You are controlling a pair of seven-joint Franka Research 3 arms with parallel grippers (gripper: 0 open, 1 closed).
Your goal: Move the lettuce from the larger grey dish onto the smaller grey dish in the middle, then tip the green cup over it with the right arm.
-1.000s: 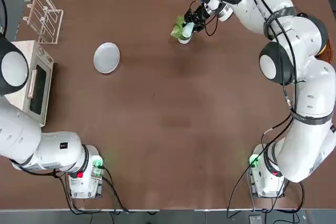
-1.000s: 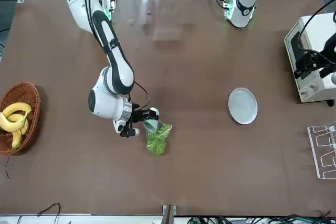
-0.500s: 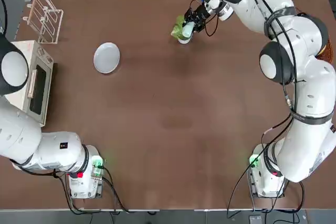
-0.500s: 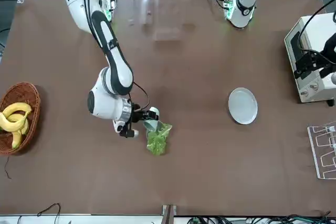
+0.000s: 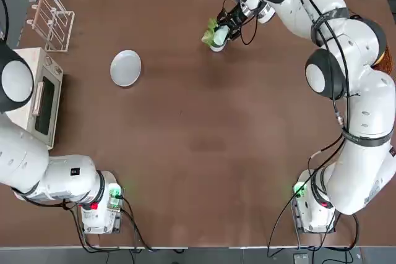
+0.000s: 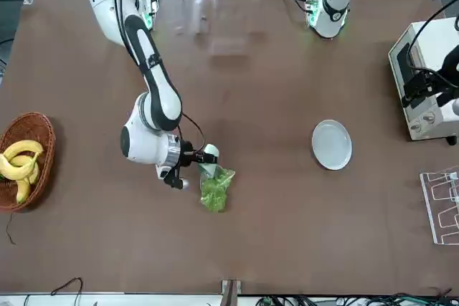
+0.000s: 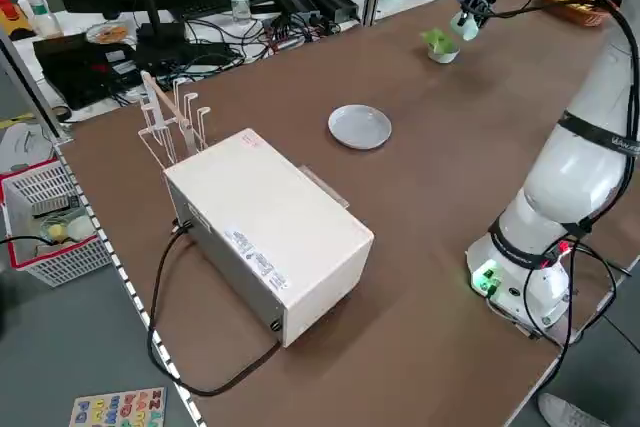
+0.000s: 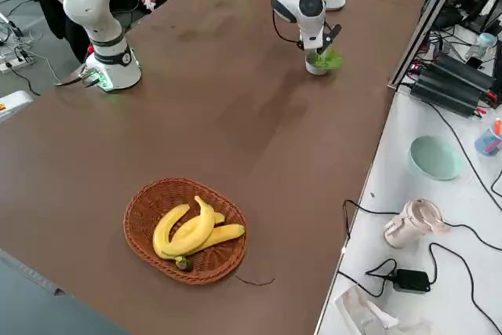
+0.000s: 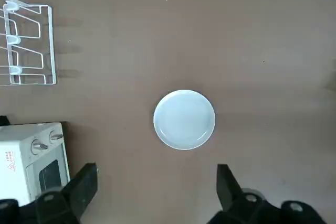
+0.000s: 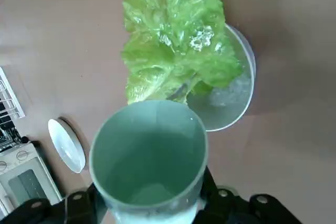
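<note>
Lettuce point(image 10: 170, 40) heaped in smaller grey dish point(image 10: 231, 103). Green cup point(image 10: 149, 158) tilted just beside lettuce, clamped in right tool point(image 5: 230, 20). Left tool point(image 9: 157, 195) spread wide above larger grey dish point(image 9: 184, 119), well apart from lettuce.

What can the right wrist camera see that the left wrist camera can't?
Only the right wrist view shows the lettuce sitting in the smaller grey dish, with the green cup held tipped toward it in the right gripper. Only the left wrist view shows the left gripper with its jaws open. Both show the larger grey dish, empty, and the toaster oven.
</note>
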